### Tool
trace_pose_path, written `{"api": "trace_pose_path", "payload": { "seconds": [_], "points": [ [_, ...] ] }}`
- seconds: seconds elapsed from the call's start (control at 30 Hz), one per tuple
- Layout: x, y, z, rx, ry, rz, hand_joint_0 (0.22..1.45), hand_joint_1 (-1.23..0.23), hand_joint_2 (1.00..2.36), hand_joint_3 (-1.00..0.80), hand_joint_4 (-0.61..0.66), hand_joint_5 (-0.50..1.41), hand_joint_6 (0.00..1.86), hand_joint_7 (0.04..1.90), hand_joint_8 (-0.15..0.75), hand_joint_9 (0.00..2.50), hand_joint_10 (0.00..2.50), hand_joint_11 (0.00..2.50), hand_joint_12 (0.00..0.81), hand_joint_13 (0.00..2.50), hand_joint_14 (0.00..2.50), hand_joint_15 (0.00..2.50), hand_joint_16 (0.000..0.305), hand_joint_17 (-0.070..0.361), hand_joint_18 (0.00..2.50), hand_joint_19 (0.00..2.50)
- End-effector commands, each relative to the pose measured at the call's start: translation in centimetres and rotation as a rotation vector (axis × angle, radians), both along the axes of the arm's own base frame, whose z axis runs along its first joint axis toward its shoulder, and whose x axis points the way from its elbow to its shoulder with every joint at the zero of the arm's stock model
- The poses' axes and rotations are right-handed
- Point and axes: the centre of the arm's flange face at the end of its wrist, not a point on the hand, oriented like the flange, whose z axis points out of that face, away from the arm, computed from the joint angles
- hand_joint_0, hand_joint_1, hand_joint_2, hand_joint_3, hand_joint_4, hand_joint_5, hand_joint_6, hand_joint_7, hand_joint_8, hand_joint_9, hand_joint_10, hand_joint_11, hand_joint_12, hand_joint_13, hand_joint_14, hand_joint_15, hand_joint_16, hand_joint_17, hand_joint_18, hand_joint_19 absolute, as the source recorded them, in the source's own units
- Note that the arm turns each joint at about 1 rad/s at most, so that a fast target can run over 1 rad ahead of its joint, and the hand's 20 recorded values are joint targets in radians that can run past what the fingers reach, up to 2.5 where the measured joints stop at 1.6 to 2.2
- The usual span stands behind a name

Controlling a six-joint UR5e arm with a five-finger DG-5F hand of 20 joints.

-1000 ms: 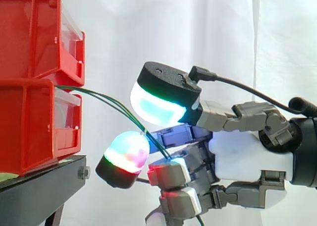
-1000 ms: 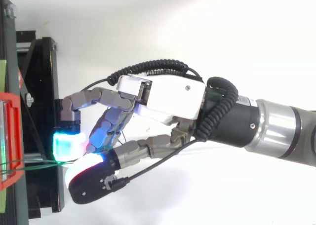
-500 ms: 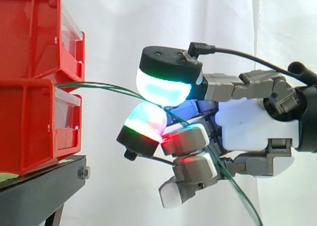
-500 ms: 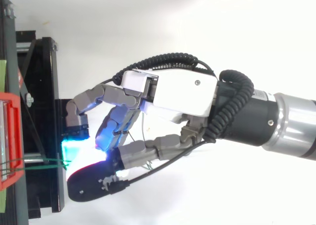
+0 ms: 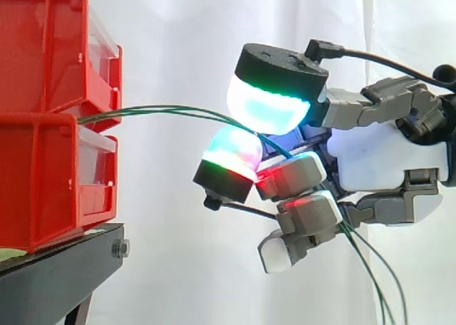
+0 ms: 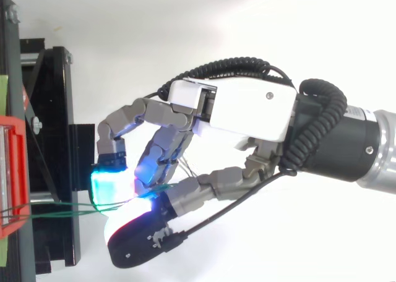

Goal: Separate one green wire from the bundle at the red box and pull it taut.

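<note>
Two red bins are stacked at the left, the upper bin [image 5: 43, 47] on the lower bin [image 5: 39, 182]. Thin green wires [image 5: 164, 111] come out from between them and run almost level to my hand [image 5: 385, 161]. The hand is curled, and the wires are pinched between a large cyan-green glowing pad [image 5: 267, 107] above and a smaller pad [image 5: 231, 150] below. Two strands show side by side along the span. Past the pinch the wires hang down at the lower right [image 5: 374, 275]. From above, the wires [image 6: 62, 208] cross from the red bin [image 6: 12, 177] to the hand [image 6: 247, 109].
The bins sit on a black stand [image 5: 57, 275], whose frame [image 6: 52, 109] lies along the left edge in the top view. A white curtain [image 5: 178, 254] hangs behind. Open space lies between the bins and the hand.
My hand has moved right and slightly up, away from the bins, with the wires pinched. The wires went from a sagging slope to a nearly level, straighter run.
</note>
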Motion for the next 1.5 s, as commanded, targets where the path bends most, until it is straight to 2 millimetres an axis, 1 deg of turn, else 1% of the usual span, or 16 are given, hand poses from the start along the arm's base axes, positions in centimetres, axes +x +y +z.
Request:
{"api": "trace_pose_path", "payload": {
  "seconds": [0.0, 0.13, 0.2, 0.27, 0.4, 0.5, 0.6, 0.73, 0.87, 0.93, 0.97, 1.07, 1.1, 1.23, 1.33, 1.47],
  "points": [
    [-0.1, -0.1, -0.1, -0.001, 0.011, 0.001, 0.57, -0.72, 1.0, -0.5, 0.23, -0.19, 0.88, 1.09, 0.352, 1.23, 0.01, 1.41, 0.409, 1.27, 0.03, 1.01, 0.059, 0.132, 0.92, 0.46],
    [-0.1, 0.0, 0.1, 0.001, 0.007, 0.004, 0.56, -0.65, 1.0, -0.5, 0.23, -0.18, 0.87, 1.1, 0.355, 1.24, 0.01, 1.4, 0.412, 1.27, 0.03, 1.0, 0.059, 0.133, 0.92, 0.47],
    [-0.1, -0.1, 0.0, 0.001, 0.009, 0.002, 0.6, -0.63, 1.0, -0.47, 0.22, -0.18, 0.86, 1.13, 0.348, 1.24, 0.02, 1.4, 0.4, 1.27, 0.02, 1.0, 0.058, 0.13, 0.91, 0.48],
    [-0.1, 0.0, 0.1, 0.001, 0.007, 0.004, 0.61, -0.67, 1.01, -0.36, 0.19, -0.18, 0.86, 1.16, 0.344, 1.24, 0.02, 1.41, 0.403, 1.26, 0.03, 1.0, 0.058, 0.13, 0.92, 0.48],
    [-0.1, -0.2, 0.1, 0.001, 0.007, 0.0, 0.62, -0.73, 1.02, -0.29, 0.17, -0.19, 0.87, 1.15, 0.334, 1.2, 0.02, 1.38, 0.408, 1.25, 0.03, 1.0, 0.059, 0.132, 0.91, 0.48],
    [-0.1, -0.2, 0.2, 0.002, 0.006, 0.0, 0.63, -0.78, 1.02, -0.27, 0.16, -0.2, 0.87, 1.15, 0.34, 1.19, 0.02, 1.38, 0.406, 1.23, 0.03, 0.99, 0.059, 0.133, 0.91, 0.47],
    [-0.1, -0.2, 0.1, 0.001, 0.007, 0.0, 0.65, -0.83, 1.02, -0.29, 0.17, -0.2, 0.88, 1.14, 0.338, 1.16, 0.02, 1.38, 0.399, 1.21, 0.03, 0.99, 0.059, 0.133, 0.9, 0.46],
    [-0.1, -0.2, 0.3, 0.002, 0.006, -0.001, 0.7, -0.91, 1.01, -0.37, 0.18, -0.21, 0.88, 1.14, 0.342, 1.15, 0.02, 1.37, 0.4, 1.19, 0.03, 0.98, 0.059, 0.133, 0.89, 0.43],
    [-0.1, -0.2, 0.3, 0.002, 0.01, 0.0, 0.74, -0.91, 1.0, -0.5, 0.19, -0.2, 0.89, 1.13, 0.339, 1.17, 0.02, 1.37, 0.397, 1.18, 0.03, 0.94, 0.058, 0.13, 0.89, 0.41],
    [-0.1, -0.2, 0.3, 0.0, 0.013, 0.0, 0.74, -0.91, 1.0, -0.5, 0.2, -0.2, 0.88, 1.13, 0.34, 1.17, 0.02, 1.37, 0.399, 1.18, 0.03, 0.93, 0.058, 0.13, 0.89, 0.41],
    [-0.1, -0.2, 0.8, 0.0, 0.012, 0.0, 0.72, -0.91, 1.0, -0.5, 0.2, -0.2, 0.88, 1.13, 0.339, 1.17, 0.02, 1.37, 0.397, 1.17, 0.03, 0.92, 0.058, 0.129, 0.88, 0.4],
    [-0.3, -0.2, 1.1, -0.001, 0.016, -0.003, 0.66, -0.9, 1.0, -0.5, 0.2, -0.19, 0.88, 1.13, 0.346, 1.17, 0.02, 1.35, 0.398, 1.15, 0.03, 0.9, 0.057, 0.128, 0.88, 0.42],
    [-0.3, -0.2, 1.5, -0.001, 0.016, -0.003, 0.66, -0.9, 1.0, -0.5, 0.2, -0.19, 0.88, 1.13, 0.346, 1.17, 0.02, 1.35, 0.398, 1.15, 0.03, 0.9, 0.057, 0.128, 0.88, 0.42],
    [-0.4, -0.4, 2.2, -0.005, 0.029, -0.004, 0.61, -0.82, 1.0, -0.5, 0.21, -0.18, 0.87, 1.15, 0.351, 1.2, 0.02, 1.35, 0.396, 1.15, 0.03, 0.9, 0.057, 0.128, 0.87, 0.44],
    [-0.6, -0.4, 2.1, -0.008, 0.041, -0.006, 0.56, -0.77, 1.0, -0.5, 0.22, -0.19, 0.86, 1.16, 0.355, 1.24, 0.02, 1.42, 0.414, 1.2, 0.03, 0.95, 0.059, 0.133, 0.9, 0.46],
    [-0.5, -0.4, 2.0, -0.007, 0.039, -0.007, 0.53, -0.75, 1.0, -0.5, 0.23, -0.19, 0.85, 1.14, 0.352, 1.26, 0.01, 1.48, 0.419, 1.26, 0.03, 1.03, 0.062, 0.139, 0.93, 0.48]
  ]
}}
